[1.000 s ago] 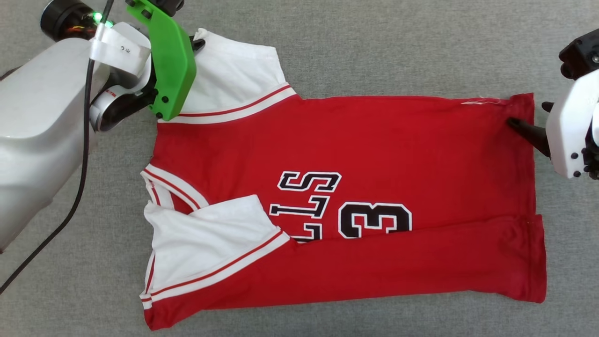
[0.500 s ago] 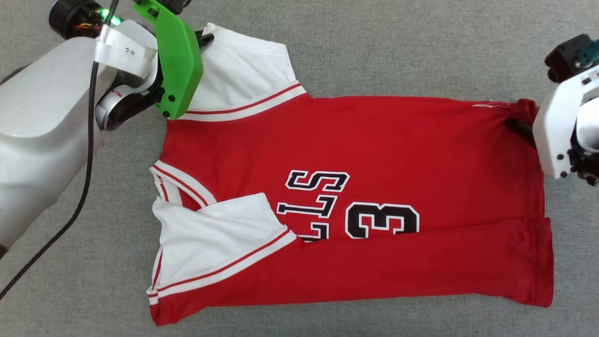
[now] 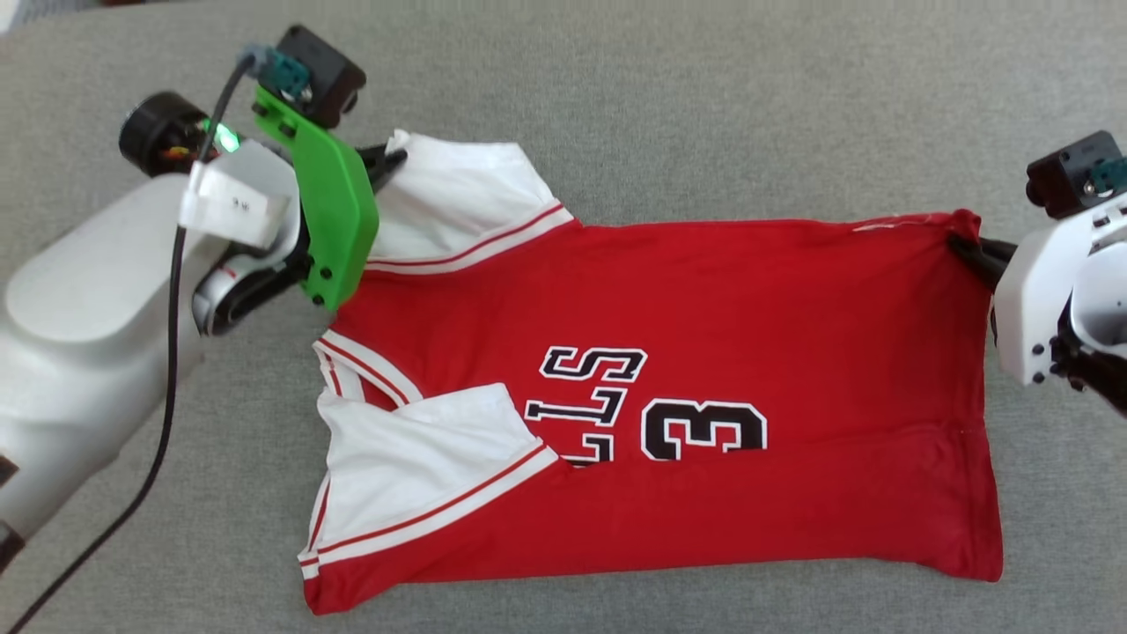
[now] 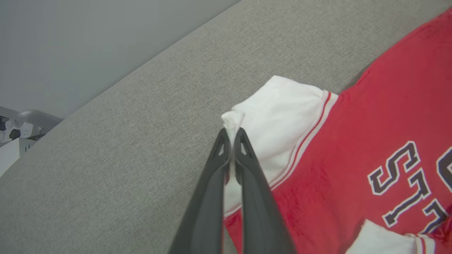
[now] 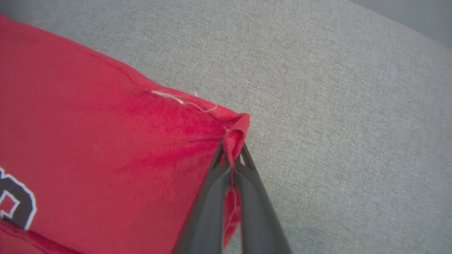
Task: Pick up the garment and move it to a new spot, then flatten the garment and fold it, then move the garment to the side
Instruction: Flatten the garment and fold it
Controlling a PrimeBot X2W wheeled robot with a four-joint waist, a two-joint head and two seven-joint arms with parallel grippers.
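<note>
Item: shirt (image 3: pixel 704 299), red jersey cut, white short sleeves, red-and-white striped trim at the sleeve seams and neck.
Print: black number 3 (image 3: pixel 703 430) with a white outline. Matching letters (image 3: pixel 590 387) sit just beside it toward the neck, the nearest ones partly covered.
Lie: front up on a grey cloth surface (image 3: pixel 704 106), neck to the robot's left of the 3, hem to its right.
Fold: near long edge turned over as a red band that meets the 3's near edge. The near sleeve (image 3: pixel 423 458) is folded in with it, over the letters.
Far sleeve (image 3: pixel 458 202): spread out beyond the 3, to its left.
Left gripper (image 4: pixel 232 135): fingers pressed together on the far sleeve's outer corner, white cloth pinched between the tips. Forearm comes in from left of the 3.
Right gripper (image 5: pixel 231 150): fingers closed on the far hem corner, beyond and right of the 3. Red cloth bunches between the tips and creases run from the grip.
</note>
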